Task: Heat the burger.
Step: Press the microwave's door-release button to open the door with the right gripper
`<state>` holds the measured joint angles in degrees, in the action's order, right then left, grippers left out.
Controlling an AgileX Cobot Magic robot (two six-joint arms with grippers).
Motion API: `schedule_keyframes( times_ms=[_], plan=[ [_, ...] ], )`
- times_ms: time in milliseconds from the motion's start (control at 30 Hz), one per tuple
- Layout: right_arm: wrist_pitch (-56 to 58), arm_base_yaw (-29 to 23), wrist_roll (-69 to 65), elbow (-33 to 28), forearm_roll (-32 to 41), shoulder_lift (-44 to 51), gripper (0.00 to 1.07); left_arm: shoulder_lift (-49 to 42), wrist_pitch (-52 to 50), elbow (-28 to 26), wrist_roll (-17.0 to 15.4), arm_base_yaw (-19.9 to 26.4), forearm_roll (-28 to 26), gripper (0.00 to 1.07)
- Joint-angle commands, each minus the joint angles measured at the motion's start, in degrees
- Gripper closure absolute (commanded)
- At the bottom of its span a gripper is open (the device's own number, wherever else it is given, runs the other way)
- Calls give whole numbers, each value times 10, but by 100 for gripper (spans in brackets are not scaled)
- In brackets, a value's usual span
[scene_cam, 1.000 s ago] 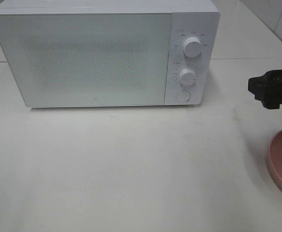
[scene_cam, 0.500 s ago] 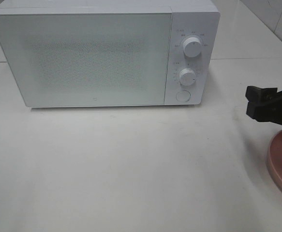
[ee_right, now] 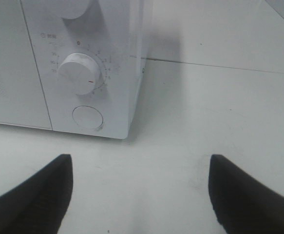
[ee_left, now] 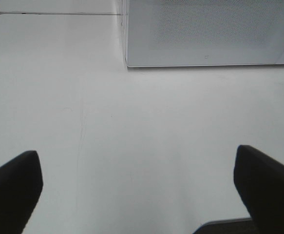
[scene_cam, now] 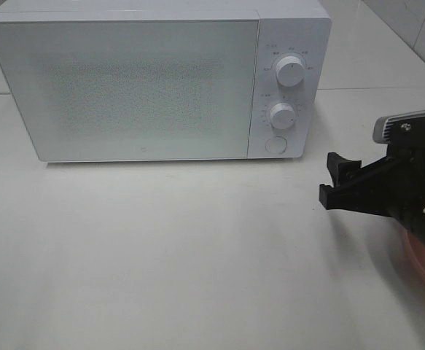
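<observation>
Your white desk [scene_cam: 197, 255] carries a shut microwave [scene_cam: 125, 87] at its far edge, and no burger shows. The left gripper [ee_left: 137, 153] and right gripper [ee_right: 139, 165] both gape empty, so heating looks unstarted.

The microwave [scene_cam: 154, 80] has a smooth white shell, satin rather than shiny, and its door [scene_cam: 125, 87] is frosted with a fine speckled grain. The knobs [scene_cam: 290, 71] look like smooth plastic. The table [scene_cam: 183, 248] is pale and smooth with a soft sheen. On the right gripper [scene_cam: 330, 181] the fingers [ee_right: 39, 195] are matt black, faintly textured. The pink plate [scene_cam: 420, 259] has a dull gloss.
</observation>
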<state>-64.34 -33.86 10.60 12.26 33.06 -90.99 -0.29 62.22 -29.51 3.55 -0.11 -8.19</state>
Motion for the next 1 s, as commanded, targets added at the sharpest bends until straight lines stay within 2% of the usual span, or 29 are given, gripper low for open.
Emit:
schedule_keyframes(
  times_ms=[33, 67, 233, 633, 833, 867, 900, 933, 1000],
  plan=[
    [-38, -48, 10, 7, 61, -26, 32, -13, -8, -1, 2, -3, -3, 4],
    [-38, -72, 10, 15, 91, -37, 32, -13, -8, -1, 2, -3, -3, 4],
    [-38, -107, 25, 44, 139, -62, 32, -13, -8, -1, 2, -3, -3, 4],
    [-32, -113, 10, 87, 138, -78, 32, -13, -8, -1, 2, -3, -3, 4],
    [-32, -113, -124, 87, 137, -78, 39, -13, -8, -1, 2, -3, -3, 4],
    [-32, -113, -170, 87, 137, -78, 44, -13, -8, -1, 2, -3, -3, 4],
    [-32, -113, -170, 87, 137, -78, 44, -13, -8, -1, 2, -3, -3, 4],
    [-30, -113, -227, 87, 137, -78, 49, -13, -8, -1, 2, -3, -3, 4],
    [-28, -113, -250, 87, 137, -78, 52, -13, -8, -1, 2, -3, -3, 4]
  ],
)
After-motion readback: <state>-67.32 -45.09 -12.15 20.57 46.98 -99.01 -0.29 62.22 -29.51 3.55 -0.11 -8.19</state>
